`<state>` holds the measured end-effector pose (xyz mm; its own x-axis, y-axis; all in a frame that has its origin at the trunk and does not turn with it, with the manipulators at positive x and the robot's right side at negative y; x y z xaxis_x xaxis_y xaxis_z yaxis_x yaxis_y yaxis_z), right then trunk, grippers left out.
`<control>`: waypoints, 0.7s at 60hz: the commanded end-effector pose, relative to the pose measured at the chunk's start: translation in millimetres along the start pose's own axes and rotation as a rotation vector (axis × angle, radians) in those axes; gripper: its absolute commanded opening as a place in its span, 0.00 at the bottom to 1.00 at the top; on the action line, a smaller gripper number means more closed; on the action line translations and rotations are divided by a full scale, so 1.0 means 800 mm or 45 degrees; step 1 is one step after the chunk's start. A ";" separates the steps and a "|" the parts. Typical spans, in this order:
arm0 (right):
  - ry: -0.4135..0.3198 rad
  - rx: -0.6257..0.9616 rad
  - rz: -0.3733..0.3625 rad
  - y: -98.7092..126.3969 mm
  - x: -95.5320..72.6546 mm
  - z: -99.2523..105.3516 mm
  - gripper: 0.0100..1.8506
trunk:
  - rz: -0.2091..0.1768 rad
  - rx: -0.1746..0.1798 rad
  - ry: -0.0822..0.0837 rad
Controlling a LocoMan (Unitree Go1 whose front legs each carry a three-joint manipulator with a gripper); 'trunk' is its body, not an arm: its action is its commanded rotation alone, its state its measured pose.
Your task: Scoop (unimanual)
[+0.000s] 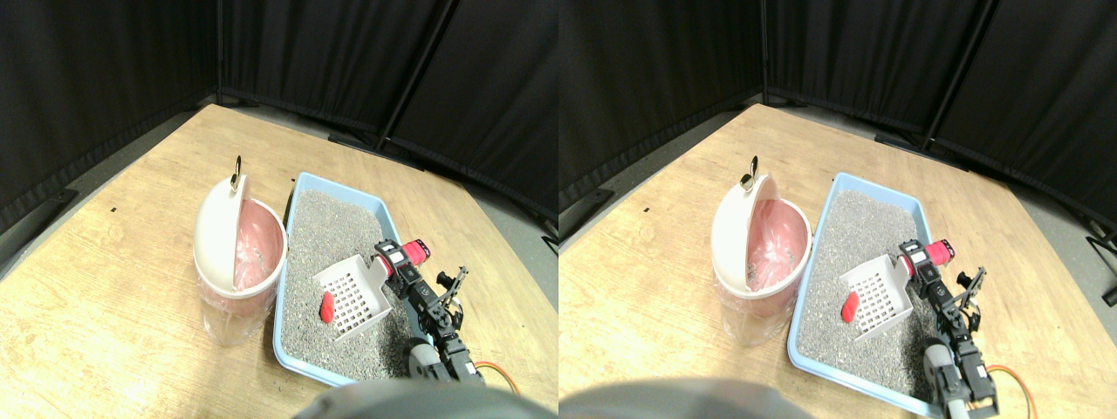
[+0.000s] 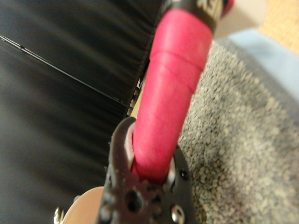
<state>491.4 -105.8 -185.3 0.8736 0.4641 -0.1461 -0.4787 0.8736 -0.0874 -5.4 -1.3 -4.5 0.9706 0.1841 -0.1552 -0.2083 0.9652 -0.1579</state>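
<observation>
Scoop (image 1: pixel 353 297), white and slotted, sits on the grey litter in the near half of the blue litter tray (image 1: pixel 301 183), its basket angled toward the tray's left wall. My tool (image 1: pixel 394 262) is clamped around its red wrapped handle (image 1: pixel 414 252); the wrist view shows the dark jaw frame closed on that handle (image 2: pixel 175 93), with litter (image 2: pixel 243 149) spread beyond it. A small red object (image 1: pixel 327 306) lies in the scoop's basket, at its left end.

Litter in the far half of the tray is bare, open room toward the far rim. The tray's near rim runs just beside my arm, close to the near edge of the wooden tabletop (image 1: pixel 113 262).

A white bin (image 1: pixel 236 253) with a pink liner stands on the tabletop just beside the tray's left wall, its domed lid (image 1: pixel 214 229) tipped up on the side away from the tray and the mouth open toward it. Left of the bin the tabletop stretches well clear to its left edge. Black curtains (image 1: pixel 105 70) close off the far edges and the far corner.
</observation>
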 end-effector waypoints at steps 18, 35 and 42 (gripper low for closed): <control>-0.172 0.329 -0.144 -0.050 -0.015 0.027 0.02 | -0.023 0.009 0.020; -0.277 0.595 -0.190 -0.068 -0.031 0.047 0.02 | -0.039 0.025 0.005; -0.303 0.585 -0.195 -0.072 -0.031 0.062 0.02 | -0.041 0.029 -0.001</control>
<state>499.0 -167.3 -147.3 0.9593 0.2811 -0.0291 -0.2558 0.9076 0.3329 -0.2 -3.7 -4.3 0.9760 0.1491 -0.1586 -0.1700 0.9772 -0.1274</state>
